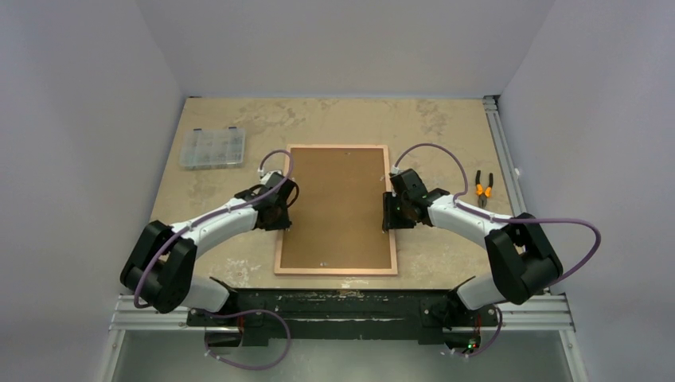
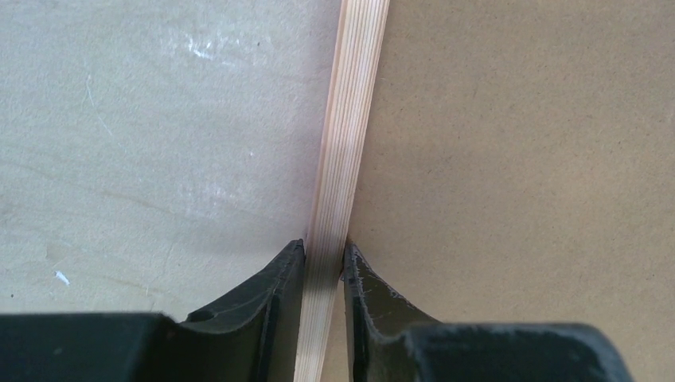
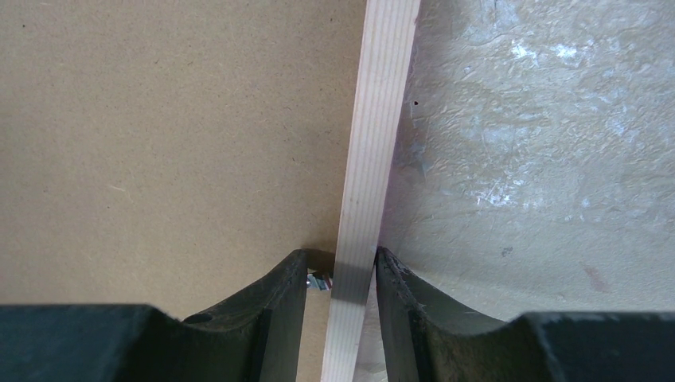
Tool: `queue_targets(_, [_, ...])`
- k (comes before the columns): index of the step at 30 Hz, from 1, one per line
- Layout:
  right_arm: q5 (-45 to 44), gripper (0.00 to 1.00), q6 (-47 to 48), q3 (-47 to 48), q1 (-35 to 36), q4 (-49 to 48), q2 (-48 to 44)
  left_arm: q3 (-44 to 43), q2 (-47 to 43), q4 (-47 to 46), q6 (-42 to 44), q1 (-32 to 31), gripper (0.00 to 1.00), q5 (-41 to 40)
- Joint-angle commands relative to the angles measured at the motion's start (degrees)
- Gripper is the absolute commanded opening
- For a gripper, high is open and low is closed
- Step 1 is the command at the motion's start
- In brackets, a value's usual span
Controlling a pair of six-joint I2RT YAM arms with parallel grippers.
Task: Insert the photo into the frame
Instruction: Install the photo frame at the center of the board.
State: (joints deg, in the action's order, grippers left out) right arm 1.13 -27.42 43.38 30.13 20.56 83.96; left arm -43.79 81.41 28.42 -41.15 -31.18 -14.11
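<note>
Frame [image 1: 336, 209]: pinkish wood, brown board inside, long axis running away from the arm bases; left pincer [image 2: 325, 256] clamped on a side rail, right pincer part open around the other.

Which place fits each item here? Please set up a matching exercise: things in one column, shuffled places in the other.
1. left gripper
2. right gripper
3. pliers
4. clear organiser box

A. far left of the table
B. on the frame's right rail
C. near the table's right edge
D. on the frame's left rail

Pairs: 1-D, 2-B, 3-C, 4-A
</note>
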Motion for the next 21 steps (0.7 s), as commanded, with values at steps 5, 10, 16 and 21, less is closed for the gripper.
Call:
queue_targets(5, [3.98, 0.36, 0.26, -0.97, 1.05, 0.82, 2.21, 2.28, -4.64, 2.87, 0.32, -0.64, 0.00, 5.01])
queue_targets(10, [5.06, 0.37, -0.10, -1.06, 0.99, 0.58, 1.81, 0.94, -3.03, 3.62, 0.53, -0.68, 0.24, 5.12])
queue_targets(16, [5.11, 0.51, -0.62, -1.10, 0.87, 0.35, 0.41, 0.11, -3.44, 2.24, -0.45, 0.09, 0.62, 7.04])
queue_targets(21, [8.65, 0.70, -0.64, -0.84, -0.16, -1.37, -1.27, -2.00, -4.09, 2.30, -1.03, 2.29, 0.74, 9.46])
